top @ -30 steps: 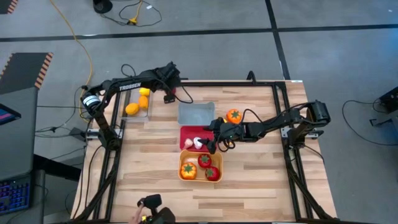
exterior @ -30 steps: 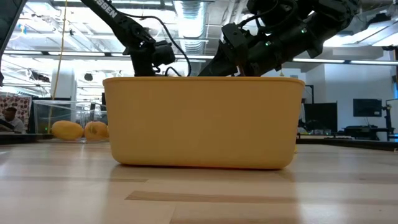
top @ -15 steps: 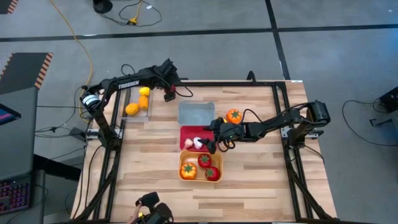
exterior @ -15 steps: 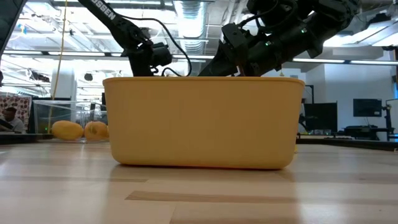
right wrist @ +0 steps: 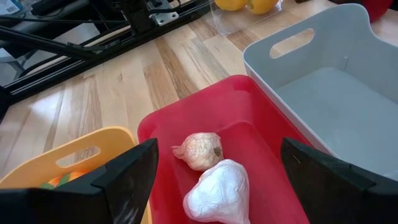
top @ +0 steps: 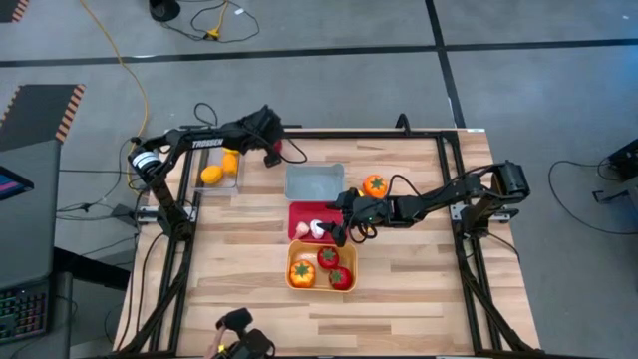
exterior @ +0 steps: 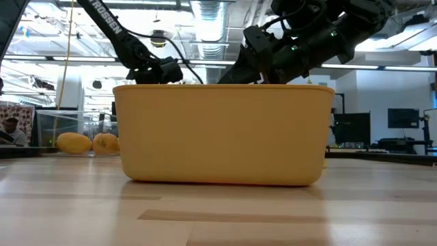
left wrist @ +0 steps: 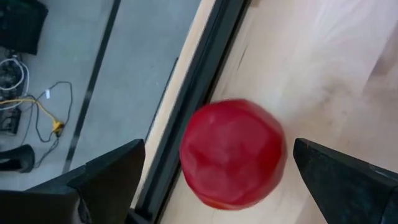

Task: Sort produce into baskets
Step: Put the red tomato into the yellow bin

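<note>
A red tomato (left wrist: 233, 152) sits on the table by its far edge, next to the black frame rail. My left gripper (top: 267, 146) is open just above it, with a finger on either side (left wrist: 217, 180) and clear of it. My right gripper (top: 339, 225) is open and empty over the red tub (right wrist: 249, 118), which holds two white garlic bulbs (right wrist: 199, 149). The orange tub (top: 321, 267) holds tomatoes and an orange piece. The blue-grey tub (top: 314, 181) is empty. An orange green-stemmed fruit (top: 375, 185) lies on the table. The clear tray (top: 221, 166) holds yellow pieces.
The three tubs stand in a row down the table's middle, and the orange tub fills the low view (exterior: 222, 133). The black frame rail runs along the far edge (left wrist: 186, 124). A person's hand with a dark device shows at the near edge (top: 239, 334). Bare wood lies right of the tubs.
My left gripper has gone toward the table's left edge and down, onto the red tomato at the far edge. The tomato has stayed where it was.
</note>
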Controlling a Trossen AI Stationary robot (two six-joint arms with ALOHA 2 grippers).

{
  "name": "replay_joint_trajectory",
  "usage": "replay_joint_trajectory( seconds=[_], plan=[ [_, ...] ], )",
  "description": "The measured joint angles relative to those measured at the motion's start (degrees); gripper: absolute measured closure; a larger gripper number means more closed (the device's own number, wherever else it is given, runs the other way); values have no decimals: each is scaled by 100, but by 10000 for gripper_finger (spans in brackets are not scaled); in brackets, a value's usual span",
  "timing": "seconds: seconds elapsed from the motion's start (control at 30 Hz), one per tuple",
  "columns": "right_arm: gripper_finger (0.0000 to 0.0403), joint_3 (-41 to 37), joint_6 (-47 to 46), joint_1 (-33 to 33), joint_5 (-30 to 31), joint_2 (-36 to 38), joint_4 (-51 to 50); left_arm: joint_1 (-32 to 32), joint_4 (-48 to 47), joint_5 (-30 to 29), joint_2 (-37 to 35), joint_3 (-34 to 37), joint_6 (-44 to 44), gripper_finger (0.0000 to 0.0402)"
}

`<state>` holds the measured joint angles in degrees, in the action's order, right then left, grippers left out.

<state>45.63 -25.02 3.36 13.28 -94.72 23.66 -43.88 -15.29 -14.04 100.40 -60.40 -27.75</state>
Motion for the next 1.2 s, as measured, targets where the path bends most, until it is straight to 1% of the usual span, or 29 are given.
replay_joint_trajectory(
  seconds=[0.3, 0.4, 0.57, 0.77, 1.03, 1.2],
  plan=[
    [38, 0, 0, 0, 0, 0, 4, -140, 337, 11, 2, 173, 42, 4],
    [38, 0, 0, 0, 0, 0, 4, -183, 367, 136, 2, 173, 42, 12],
    [38, 0, 0, 0, 0, 0, 4, -265, 367, 517, 2, 173, 154, 40],
    [38, 0, 0, 0, 2, 0, 4, -278, 336, 589, 25, 173, 195, 78],
    [38, 0, 0, 0, 2, 0, 6, -287, 439, 548, 564, 118, 318, 135],
    [38, 0, 0, 0, 2, 0, 4, -195, 664, 514, 571, 140, 297, 147]
  ],
)
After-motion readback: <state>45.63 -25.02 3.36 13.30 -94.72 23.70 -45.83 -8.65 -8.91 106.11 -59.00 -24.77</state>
